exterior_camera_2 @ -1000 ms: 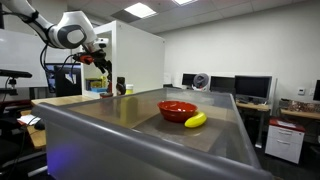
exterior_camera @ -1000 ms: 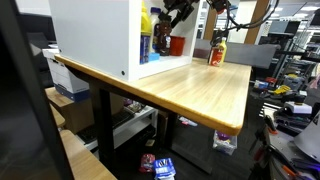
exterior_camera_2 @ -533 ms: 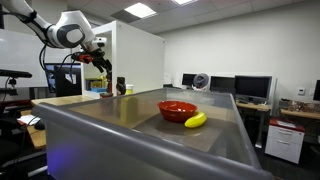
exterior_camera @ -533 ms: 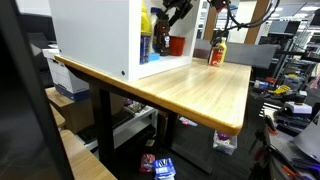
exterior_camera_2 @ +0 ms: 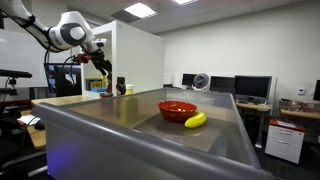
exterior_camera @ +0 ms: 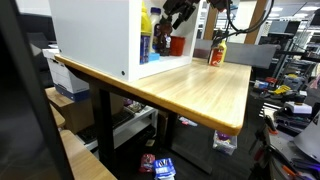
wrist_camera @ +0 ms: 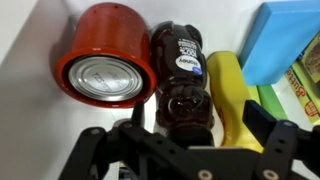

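Dark bottle (wrist_camera: 185, 70), centred just ahead of the tool (wrist_camera: 196, 128), jaws spread apart, red can (wrist_camera: 105, 70) and yellow bottle (wrist_camera: 232, 95) flanking it

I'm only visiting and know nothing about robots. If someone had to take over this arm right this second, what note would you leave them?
Gripper: open, holding nothing, at the open front of the white cabinet on the table.
Things: the dark bottle sits straight ahead, in line with the gap between the jaws. The red can is on one side of it, the yellow bottle on the other, and the blue box beyond that.
Done: gripper lined up with the dark bottle.
Left: no grip made yet; every item sits in the cabinet.
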`<action>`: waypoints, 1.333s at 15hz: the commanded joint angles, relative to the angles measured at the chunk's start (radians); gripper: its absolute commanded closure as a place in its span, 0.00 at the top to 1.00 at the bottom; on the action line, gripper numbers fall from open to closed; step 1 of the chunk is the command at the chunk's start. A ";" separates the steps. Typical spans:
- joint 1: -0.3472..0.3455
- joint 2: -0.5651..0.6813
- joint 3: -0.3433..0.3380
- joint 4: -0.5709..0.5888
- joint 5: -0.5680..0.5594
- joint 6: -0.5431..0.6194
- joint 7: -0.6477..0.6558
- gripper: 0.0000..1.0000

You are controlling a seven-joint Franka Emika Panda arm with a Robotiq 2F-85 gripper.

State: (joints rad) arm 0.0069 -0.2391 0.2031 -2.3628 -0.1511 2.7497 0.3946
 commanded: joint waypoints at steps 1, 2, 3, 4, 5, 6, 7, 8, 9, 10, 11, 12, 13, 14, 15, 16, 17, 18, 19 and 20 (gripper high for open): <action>-0.026 0.001 0.026 0.026 -0.042 -0.054 0.071 1.00; -0.017 0.001 0.023 0.028 -0.028 -0.052 0.068 1.00; -0.012 0.001 0.021 0.028 -0.020 -0.051 0.064 1.00; -0.003 0.002 0.018 0.029 -0.003 -0.043 0.057 1.00; 0.002 0.010 0.007 0.032 0.013 -0.030 0.037 1.00; 0.005 0.019 -0.002 0.034 0.024 -0.019 0.022 1.00; 0.005 0.021 -0.004 0.035 0.027 -0.015 0.023 1.00; 0.003 0.024 -0.005 0.037 0.027 -0.014 0.027 1.00; 0.002 0.027 -0.006 0.039 0.027 -0.016 0.028 1.00; -0.003 0.031 -0.006 0.042 0.020 -0.017 0.035 0.99; -0.005 0.035 -0.009 0.046 0.017 -0.020 0.037 0.89; -0.005 0.038 -0.012 0.049 0.018 -0.020 0.037 0.82; -0.006 0.041 -0.015 0.051 0.018 -0.020 0.037 0.79; -0.005 0.044 -0.019 0.053 0.019 -0.018 0.037 0.69; -0.005 0.048 -0.023 0.056 0.020 -0.018 0.036 0.65; -0.003 0.051 -0.026 0.058 0.021 -0.016 0.036 0.58; -0.002 0.054 -0.028 0.060 0.023 -0.014 0.037 0.53; 0.000 0.056 -0.029 0.061 0.026 -0.009 0.036 0.48; 0.001 0.056 -0.029 0.062 0.026 -0.006 0.038 0.44; 0.003 0.054 -0.028 0.061 0.027 -0.004 0.039 0.38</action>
State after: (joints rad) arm 0.0065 -0.1983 0.1819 -2.3088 -0.1452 2.7279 0.4312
